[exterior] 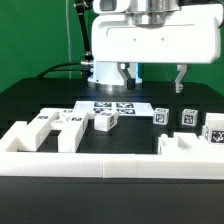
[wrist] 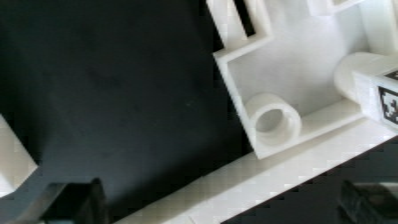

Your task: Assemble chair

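Note:
Several chunky white tagged chair pieces lie across the black table. A cluster [exterior: 70, 120] is at the exterior view's left, with a small block [exterior: 105, 120] beside it. Three small tagged blocks [exterior: 187, 117] stand at the exterior view's right. My gripper [exterior: 157, 80] hangs open above the table in front of them, with nothing between its dark fingers [exterior: 181, 78]. In the wrist view a flat white piece with a round hole [wrist: 270, 118] and a tagged block [wrist: 381, 98] lie beyond my gripper [wrist: 222, 205]. The jaws are wide apart and touch nothing.
The marker board [exterior: 115, 105] lies flat in the middle, in front of the robot base [exterior: 110, 72]. A low white border wall [exterior: 110, 165] runs along the front with raised ends on both sides, and shows as a slanted white band [wrist: 267, 175] in the wrist view.

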Robot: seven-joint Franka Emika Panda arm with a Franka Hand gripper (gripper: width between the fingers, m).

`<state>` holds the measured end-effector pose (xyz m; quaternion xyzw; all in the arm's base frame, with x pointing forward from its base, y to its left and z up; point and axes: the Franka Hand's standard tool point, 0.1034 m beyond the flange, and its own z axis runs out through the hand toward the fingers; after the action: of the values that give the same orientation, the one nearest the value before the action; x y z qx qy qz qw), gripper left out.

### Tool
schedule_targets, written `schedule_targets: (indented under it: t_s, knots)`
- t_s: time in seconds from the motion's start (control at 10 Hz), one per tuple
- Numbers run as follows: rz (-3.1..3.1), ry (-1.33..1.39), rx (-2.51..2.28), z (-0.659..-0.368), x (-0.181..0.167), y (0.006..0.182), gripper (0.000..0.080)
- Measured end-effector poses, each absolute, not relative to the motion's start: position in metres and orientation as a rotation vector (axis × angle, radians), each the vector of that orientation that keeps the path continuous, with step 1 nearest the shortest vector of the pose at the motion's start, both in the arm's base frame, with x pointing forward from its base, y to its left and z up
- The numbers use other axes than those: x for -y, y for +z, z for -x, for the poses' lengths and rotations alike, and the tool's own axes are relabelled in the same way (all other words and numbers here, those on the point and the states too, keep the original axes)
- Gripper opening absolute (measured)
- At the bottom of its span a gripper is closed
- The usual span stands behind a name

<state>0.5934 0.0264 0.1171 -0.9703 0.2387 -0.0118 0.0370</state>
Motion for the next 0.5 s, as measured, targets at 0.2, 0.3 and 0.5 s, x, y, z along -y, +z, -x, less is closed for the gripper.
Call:
schedule_targets:
  t_s: [0.2,0.3,0.5]
  knots:
    - [2.979,-0.035,-0.734,-0.593,-0.026,0.117,0.0649]
    - [2.981,-0.028,-0.715,-0.587,-0.019,0.115,0.0649]
    - [2.990,0.015,-0.724,-0.549,0.021,0.107,0.0649]
